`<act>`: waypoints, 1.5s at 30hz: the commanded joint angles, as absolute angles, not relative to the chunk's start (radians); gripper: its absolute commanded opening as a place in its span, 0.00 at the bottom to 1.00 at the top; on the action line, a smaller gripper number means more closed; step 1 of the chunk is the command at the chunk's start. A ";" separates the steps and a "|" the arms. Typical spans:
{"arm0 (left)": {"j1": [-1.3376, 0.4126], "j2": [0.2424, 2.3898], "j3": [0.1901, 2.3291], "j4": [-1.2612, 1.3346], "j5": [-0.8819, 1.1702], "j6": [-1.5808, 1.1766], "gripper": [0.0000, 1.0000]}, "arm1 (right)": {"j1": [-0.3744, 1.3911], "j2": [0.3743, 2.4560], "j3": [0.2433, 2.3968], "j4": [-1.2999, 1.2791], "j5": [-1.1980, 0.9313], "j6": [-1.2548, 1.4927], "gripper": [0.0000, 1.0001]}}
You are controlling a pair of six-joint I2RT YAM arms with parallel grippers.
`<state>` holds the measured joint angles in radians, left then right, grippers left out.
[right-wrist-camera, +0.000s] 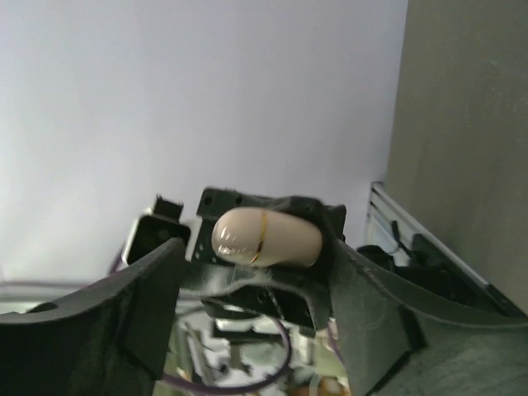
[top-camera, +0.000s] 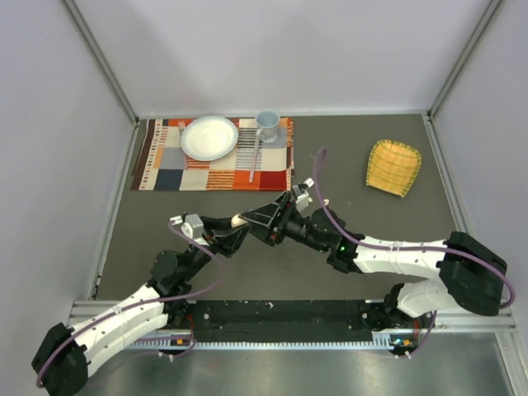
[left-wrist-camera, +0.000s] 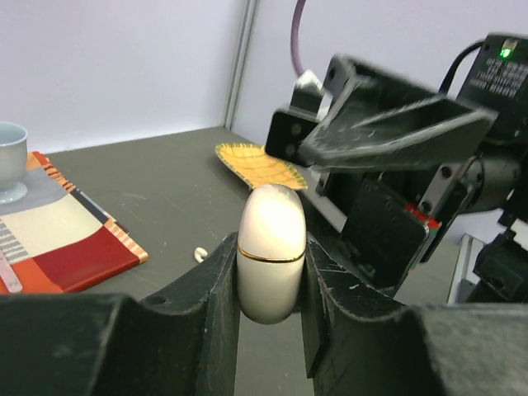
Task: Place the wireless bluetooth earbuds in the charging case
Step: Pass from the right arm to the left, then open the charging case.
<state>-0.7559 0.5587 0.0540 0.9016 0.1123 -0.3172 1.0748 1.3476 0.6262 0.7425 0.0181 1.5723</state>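
Grips a small cream case (left-wrist-camera: 271,252) in the left pincer (left-wrist-camera: 271,276), fingers shut on its lower half, well above the table (left-wrist-camera: 165,190) and roughly midway between the two arms. Looks like a smooth rounded pebble, glossy, with a thin gold seam round the middle where lid meets base; lid shut. Probably very light and rigid, but slick: hard shiny plastic with curved sides, so apt to squirt out or twist under an off-centre pinch. Best taken across two opposite sides below the seam, as now, leaving the lid half free to be prised up. Faces the right pincer (right-wrist-camera: 252,239) close in front, jaws apart, with the lid end of the case showing between them; cannot tell whether either finger touches it. Calls for a gentle touch there: hinge likely small and easy to strain, and a hard push could lever the case out of the left grip. Shows one tiny white speck (left-wrist-camera: 198,253) on the dark table just beside the striped mat (left-wrist-camera: 74,247), possibly an earbud, too small to be sure. If so, likely feather-light, smooth and quick to roll or flick away, so better pinched across the bud body than the stem. Shows no bud in or at the case.
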 commanded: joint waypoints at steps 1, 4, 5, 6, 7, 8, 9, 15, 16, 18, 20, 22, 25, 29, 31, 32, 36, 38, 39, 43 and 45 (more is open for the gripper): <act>-0.749 0.520 0.071 0.857 0.149 -0.279 0.00 | 1.039 1.241 0.656 0.668 -0.058 1.338 0.79; -0.749 0.489 0.058 0.864 0.173 -0.253 0.00 | 1.012 1.155 0.718 0.458 -0.026 1.180 0.89; -0.749 0.476 0.052 0.874 0.179 -0.247 0.00 | 1.006 1.138 0.733 0.421 -0.011 1.137 0.92; -0.749 0.469 0.035 0.891 0.190 -0.236 0.00 | 1.006 1.103 0.767 0.384 -0.003 1.047 0.92; -0.749 0.465 0.025 0.947 0.218 -0.223 0.00 | 1.006 1.091 0.784 0.317 -0.003 0.992 0.92; -0.749 0.459 0.012 0.980 0.235 -0.210 0.00 | 1.008 1.080 0.801 0.284 -0.003 0.935 0.92; -0.749 0.456 0.005 1.006 0.254 -0.204 0.00 | 1.006 1.069 0.840 0.240 -0.005 0.831 0.92; -0.749 0.456 0.005 1.060 0.377 -0.163 0.00 | 1.006 1.060 0.966 -0.070 -0.060 0.519 0.91; -0.749 0.459 0.005 1.074 0.377 -0.158 0.00 | 1.008 1.051 0.963 -0.078 -0.078 0.497 0.91; -0.749 0.472 -0.034 1.117 0.388 -0.147 0.00 | 1.006 1.045 0.954 -0.083 -0.144 0.451 0.90; -0.749 0.483 -0.041 1.135 0.391 -0.126 0.00 | 1.011 1.045 0.954 -0.090 -0.202 0.431 0.90; -0.749 0.489 -0.040 1.132 0.391 -0.120 0.00 | 1.014 1.046 0.954 -0.086 -0.230 0.413 0.90; -0.749 0.502 -0.034 1.131 0.387 -0.118 0.00 | 1.022 1.043 0.942 -0.042 -0.294 0.410 0.90; -0.749 0.525 -0.023 1.121 0.383 -0.120 0.00 | 1.035 1.042 0.919 -0.008 -0.321 0.419 0.90; -0.747 0.531 -0.020 1.127 0.388 -0.123 0.00 | 1.038 1.049 0.922 -0.008 -0.308 0.422 0.90; -0.749 0.538 -0.017 1.129 0.393 -0.124 0.00 | 1.040 1.055 0.923 -0.009 -0.295 0.423 0.90; -0.749 0.557 -0.009 1.138 0.423 -0.139 0.00 | 1.042 1.069 0.923 0.020 -0.252 0.431 0.90; -0.749 0.577 -0.011 1.170 0.440 -0.150 0.00 | 1.042 1.074 0.922 0.029 -0.217 0.433 0.90; -0.749 0.584 -0.011 1.184 0.446 -0.162 0.00 | 1.042 1.080 0.925 0.026 -0.204 0.439 0.90; -0.749 0.623 -0.009 1.245 0.475 -0.195 0.00 | 1.042 1.104 0.933 0.018 -0.157 0.442 0.89; -0.749 0.640 -0.009 1.270 0.479 -0.209 0.00 | 1.042 1.120 0.939 0.015 -0.143 0.446 0.89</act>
<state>-0.7502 0.6125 0.0528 1.1366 0.4332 -0.1631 1.0344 1.0973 0.9215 -0.0277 -0.2062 0.4473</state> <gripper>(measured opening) 0.345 0.896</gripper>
